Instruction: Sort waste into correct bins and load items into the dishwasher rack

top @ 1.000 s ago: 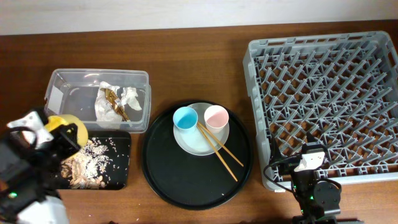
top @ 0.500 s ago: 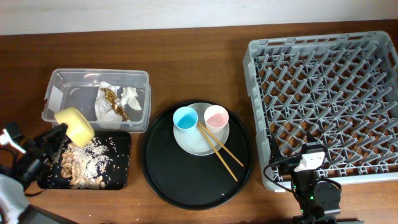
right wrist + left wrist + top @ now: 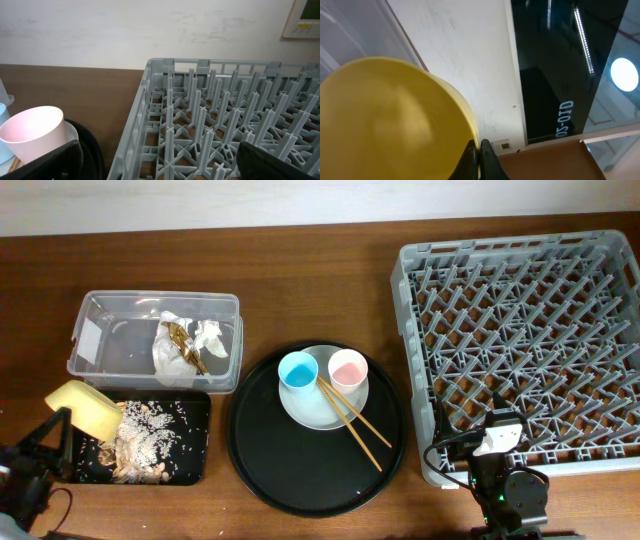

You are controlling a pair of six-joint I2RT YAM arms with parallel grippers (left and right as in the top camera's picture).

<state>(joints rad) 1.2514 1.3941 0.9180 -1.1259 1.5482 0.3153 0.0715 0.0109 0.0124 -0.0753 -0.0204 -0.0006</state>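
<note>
- the small yellow bowl [image 3: 85,408] is tipped on its side at the far left corner of the shallow black tray [image 3: 200,435]. its smooth outer wall faces up, and whether it touches the tray cannot be told.
- pale food scraps [image 3: 140,440] lie scattered and heaped in that tray, just beside the bowl.
- the clear tub [image 3: 110,330] behind the tray holds the crumpled white napkin [image 3: 205,340] and the brown-gold wrapper [image 3: 183,342].
- the left gripper [image 3: 480,155] is clenched on the bowl's rim, with its two dark fingertips pressed together at the edge.
- the right gripper [image 3: 155,162] is spread wide and holds nothing. it sits low by the near wall of the grey rack [image 3: 530,350].
- on the round black tray [image 3: 300,470] sits the pale plate [image 3: 315,408], carrying the blue cup [image 3: 297,370] and the pink cup [image 3: 348,367]. the chopsticks [image 3: 352,425] lean off the plate's edge.
- the overhead view alone shows the whole table [image 3: 300,280]. the left wrist view shows the bowl's yellow curve, part of the clear tub, a wall and a dark panel — no tray. the right wrist view shows the pink cup's side and the rack's upright pegs from low down.
</note>
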